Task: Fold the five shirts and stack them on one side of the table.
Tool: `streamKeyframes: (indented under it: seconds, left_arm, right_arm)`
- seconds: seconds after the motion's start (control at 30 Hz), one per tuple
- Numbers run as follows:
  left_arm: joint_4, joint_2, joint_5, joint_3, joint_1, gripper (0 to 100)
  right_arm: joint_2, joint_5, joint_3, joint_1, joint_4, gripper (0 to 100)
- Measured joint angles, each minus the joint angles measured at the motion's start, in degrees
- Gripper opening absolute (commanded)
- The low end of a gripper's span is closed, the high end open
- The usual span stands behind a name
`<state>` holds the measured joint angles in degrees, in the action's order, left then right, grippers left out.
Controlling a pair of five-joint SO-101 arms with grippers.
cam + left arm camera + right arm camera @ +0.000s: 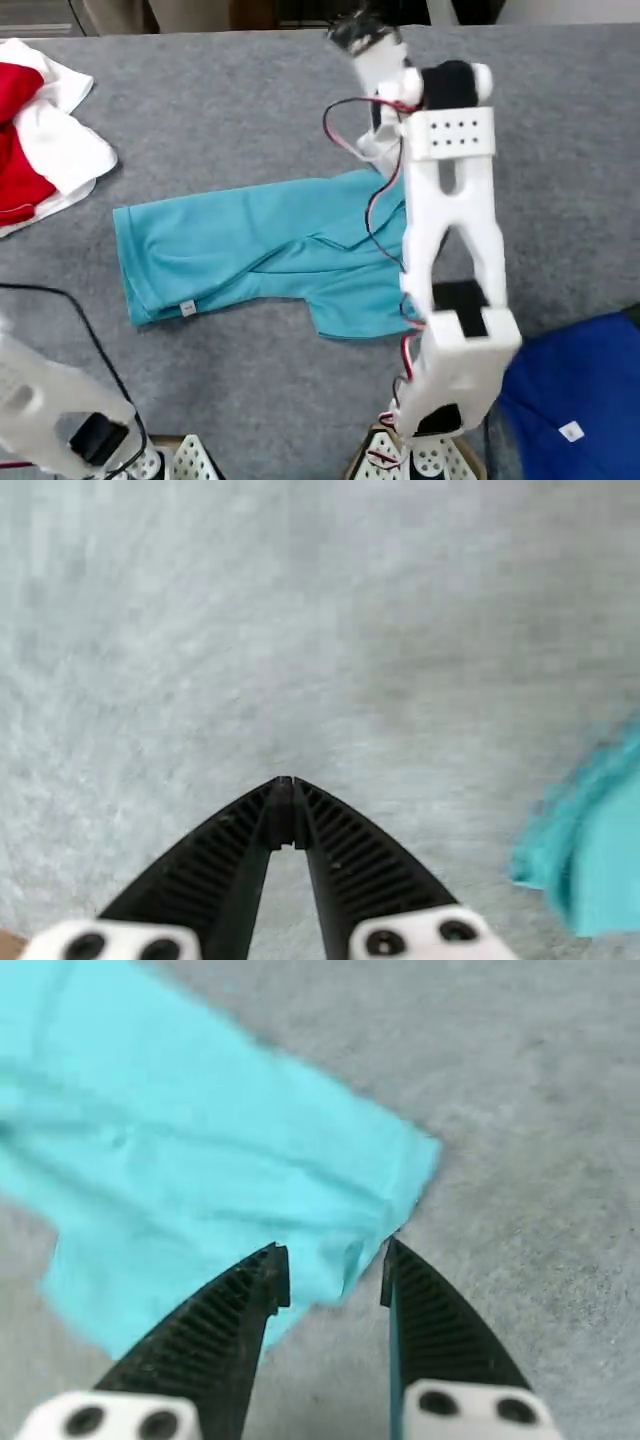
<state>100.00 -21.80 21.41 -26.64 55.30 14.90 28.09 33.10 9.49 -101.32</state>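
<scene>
DOWN TO THE CORNER: My right gripper (333, 1252) hangs with jaws parted above a corner of the teal shirt (250, 255), which lies folded in half and creased in the middle of the table (200, 90). My left gripper (285, 785) is closed on nothing, over bare tabletop near the shirt's edge. Whether a fingertip already touches cloth is hard to tell from the wrist view. The risk, as I judge it, is that pinching one layer or missing the corner would drag the unpinned shirt into a bunch. The red-and-white shirts (40, 140) and the blue shirt (570, 395) lie at opposite sides.
</scene>
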Motion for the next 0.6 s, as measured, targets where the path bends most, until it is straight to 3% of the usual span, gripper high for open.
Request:
streamKeyframes:
  seconds: [0.17,0.33,0.6]
  left_arm:
    - [0.09,13.8,-2.11,4.31,-13.54,2]
    - [0.09,23.21,-2.73,16.18,-25.14,2]
    - [0.09,33.23,-2.99,27.96,-26.81,2]
  right_arm:
    - [-12.75,16.88,-18.2,-0.18,0.0,17.3]
    - [-26.37,36.84,-39.12,-0.18,0.0,17.3]
    - [-46.95,51.78,-71.91,-0.18,9.05,17.3]
